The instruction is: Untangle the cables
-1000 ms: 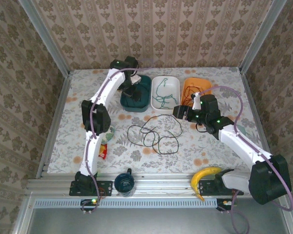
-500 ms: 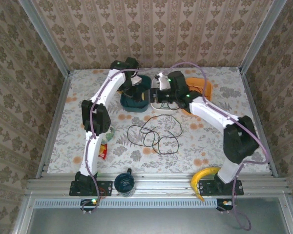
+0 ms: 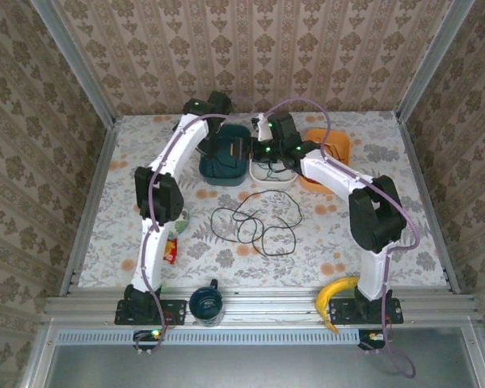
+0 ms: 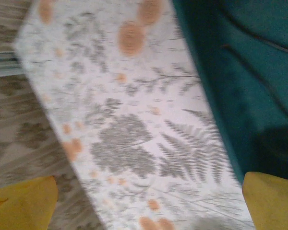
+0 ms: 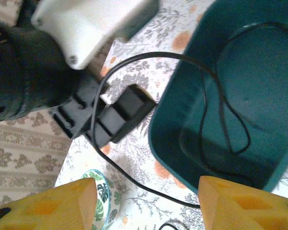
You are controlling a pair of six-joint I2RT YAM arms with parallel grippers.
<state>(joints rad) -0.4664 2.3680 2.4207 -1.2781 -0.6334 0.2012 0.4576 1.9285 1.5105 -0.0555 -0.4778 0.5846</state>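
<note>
My left pincer [image 4: 147, 201] gapes wide and right pincer [image 5: 149, 203] is part open, both empty.
Thin black cable [image 5: 153, 53] loops over the smooth, round-cornered teal tub [image 5: 169, 125] onto leaf-printed tablecloth [image 4: 134, 143].

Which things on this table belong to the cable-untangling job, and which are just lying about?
Job:
- black cable on the table
- black cable in the teal bin
- teal bin, white tray and orange bin, likely for sorting

Lying about:
- banana
- dark blue mug
- red packet
- leaf-patterned dish
</note>
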